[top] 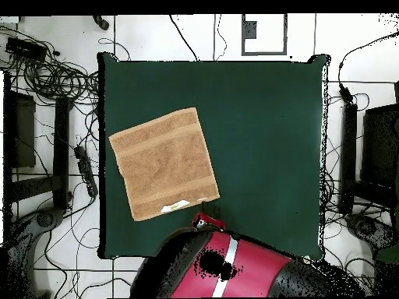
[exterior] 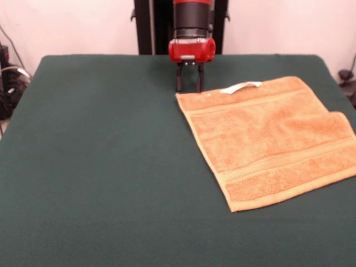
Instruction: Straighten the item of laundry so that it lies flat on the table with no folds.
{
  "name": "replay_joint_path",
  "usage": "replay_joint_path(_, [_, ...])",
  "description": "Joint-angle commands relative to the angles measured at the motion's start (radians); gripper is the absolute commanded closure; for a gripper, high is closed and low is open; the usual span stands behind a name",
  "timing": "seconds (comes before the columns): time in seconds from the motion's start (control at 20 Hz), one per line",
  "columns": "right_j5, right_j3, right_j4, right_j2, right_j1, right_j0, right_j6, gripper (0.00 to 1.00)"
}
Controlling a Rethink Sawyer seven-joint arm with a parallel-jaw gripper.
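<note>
Tan-orange square terry towel (exterior: pixel 267 139) lies nearly flat on the dark green felt table (exterior: pixel 100 167), one side edge curled over. My claw (exterior: pixel 189 84) hangs spread and empty beside the white-tagged corner (exterior: pixel 241 87). Next, I judge, that curl needs pulling out.

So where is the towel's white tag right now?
In the front view the white tag sits on the towel's far edge, just right of the open gripper.

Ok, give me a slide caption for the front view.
Red and black gripper, fingers open, poised beside the corner of a tan-orange terry towel spread on the dark green felt table.
</note>
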Motion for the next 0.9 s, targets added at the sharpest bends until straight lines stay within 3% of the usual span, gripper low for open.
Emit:
replay_joint_path(0.05, [0.222, -0.223, 0.059, 0.116, 0.177, -0.008, 0.088, 0.00])
replay_joint_path(0.4, [0.271, -0.174, 0.064, 0.107, 0.074, -0.004, 0.078, 0.00])
replay_joint_path(0.9, [0.411, -0.140, 0.076, 0.188, -0.086, -0.037, 0.120, 0.00])
